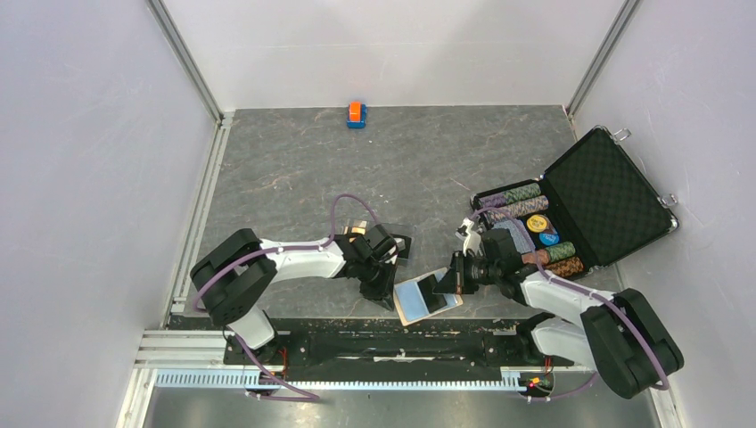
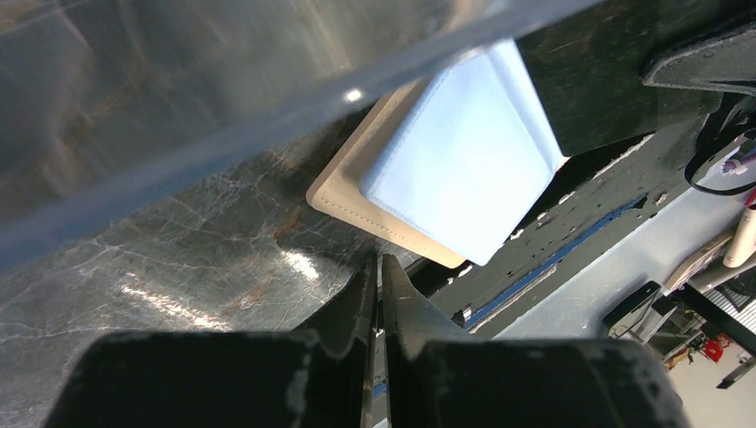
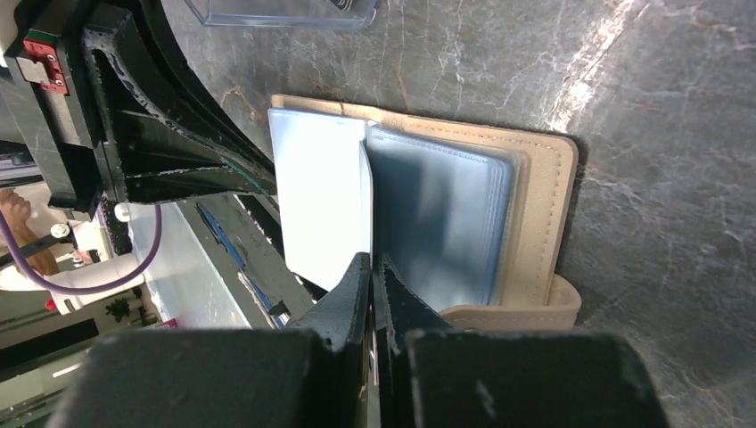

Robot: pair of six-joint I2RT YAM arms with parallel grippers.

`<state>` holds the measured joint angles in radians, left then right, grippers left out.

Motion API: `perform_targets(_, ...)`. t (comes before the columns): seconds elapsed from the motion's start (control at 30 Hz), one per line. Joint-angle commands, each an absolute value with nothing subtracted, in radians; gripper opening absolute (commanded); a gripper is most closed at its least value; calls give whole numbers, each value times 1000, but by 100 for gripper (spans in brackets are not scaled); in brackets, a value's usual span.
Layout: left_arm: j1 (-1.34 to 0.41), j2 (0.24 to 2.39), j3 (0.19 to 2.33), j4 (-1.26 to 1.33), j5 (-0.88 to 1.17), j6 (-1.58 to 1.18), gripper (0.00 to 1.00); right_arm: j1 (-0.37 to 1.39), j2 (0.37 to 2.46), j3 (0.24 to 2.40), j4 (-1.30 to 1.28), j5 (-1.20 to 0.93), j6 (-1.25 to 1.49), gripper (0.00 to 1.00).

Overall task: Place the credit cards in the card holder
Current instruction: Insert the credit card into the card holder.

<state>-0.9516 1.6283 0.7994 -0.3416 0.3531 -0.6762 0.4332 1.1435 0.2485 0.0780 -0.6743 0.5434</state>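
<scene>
Pinching card holder [image 3: 539, 205] page, right fingers [image 3: 343, 299] closed, left fingers [image 2: 350, 310] closed

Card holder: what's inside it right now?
The card holder lies open: a stack of clear plastic sleeves and a pale blue sheet beside them. The hazy sleeves hide whether any card sits in them.

Card holder [image 3: 544, 214]: tan, matt, leather-like cover with stitched edge; clear, glossy plastic sleeves [image 3: 446, 223] inside. Table [image 1: 401, 160]: dark stone-patterned top, faintly shiny. Case [image 1: 606, 196]: dimpled foam lining, bright metal edges.
</scene>
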Motion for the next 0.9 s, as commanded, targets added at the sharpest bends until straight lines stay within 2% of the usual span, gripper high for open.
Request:
perform_targets(0.0, -963, 1648, 822, -331, 350, -650, 10, 439, 1165, 225, 149, -667, 526, 0)
perform_targets(0.87, -1002, 1715, 854, -339, 337, -654, 8, 467, 1253, 162, 358, -721, 632, 0)
